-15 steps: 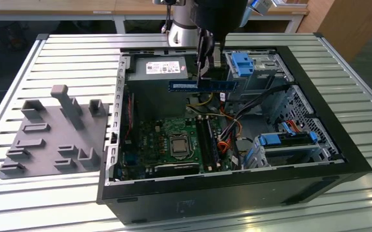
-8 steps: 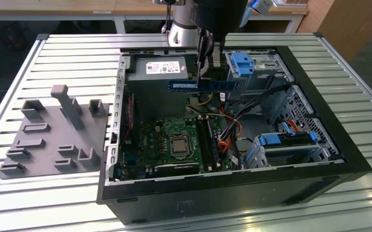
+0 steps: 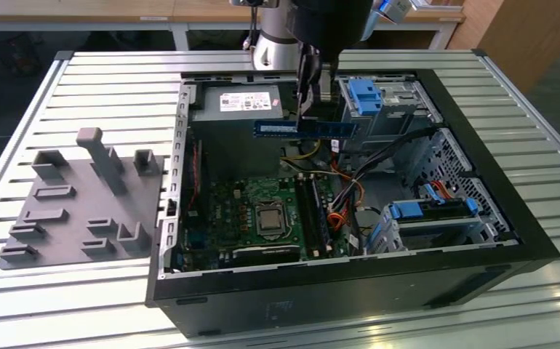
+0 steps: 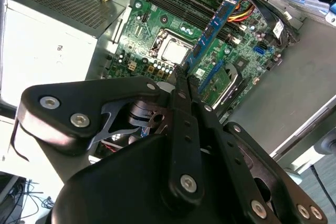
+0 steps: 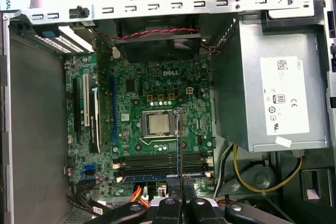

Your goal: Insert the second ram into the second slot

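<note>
Over the slatted worktop (image 3: 115, 80), I am holding the second ram (image 3: 275, 129) clamped in the pincer (image 3: 309, 115) high above the open computer case (image 3: 358, 291), its long axis lying crosswise to the memory slots (image 3: 314, 211), which are sitting well below on the motherboard (image 3: 231, 211).

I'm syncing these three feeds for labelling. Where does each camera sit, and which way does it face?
Exterior view: off the arm, looking down into the open black computer case; the arm's gripper holds the thin blue memory stick above it.
Second wrist view: on the arm, looking obliquely along the gripper to the green motherboard.
First wrist view: on the arm, looking straight down past the gripper onto the motherboard.
All three share gripper, memory stick and motherboard.
</note>
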Tool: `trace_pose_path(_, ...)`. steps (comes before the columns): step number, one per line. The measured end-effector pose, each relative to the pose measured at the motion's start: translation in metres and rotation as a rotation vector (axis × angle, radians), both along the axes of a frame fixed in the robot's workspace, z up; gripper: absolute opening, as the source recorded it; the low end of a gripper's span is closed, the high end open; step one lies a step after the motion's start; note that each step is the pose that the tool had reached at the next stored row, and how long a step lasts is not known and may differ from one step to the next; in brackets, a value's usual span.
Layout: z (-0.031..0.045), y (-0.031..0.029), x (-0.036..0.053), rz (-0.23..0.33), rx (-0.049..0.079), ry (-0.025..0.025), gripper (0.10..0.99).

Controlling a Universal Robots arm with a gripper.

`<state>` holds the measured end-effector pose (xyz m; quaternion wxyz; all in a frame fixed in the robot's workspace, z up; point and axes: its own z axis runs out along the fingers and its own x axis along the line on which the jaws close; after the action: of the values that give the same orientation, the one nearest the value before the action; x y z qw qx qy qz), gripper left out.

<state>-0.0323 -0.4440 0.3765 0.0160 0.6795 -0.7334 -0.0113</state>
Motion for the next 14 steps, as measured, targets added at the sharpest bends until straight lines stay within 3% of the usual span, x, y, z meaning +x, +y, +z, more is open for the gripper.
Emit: trace_pose_path(14,0.0000,0.0000,0.0000,-0.024,0.000,0.0000,0.133)
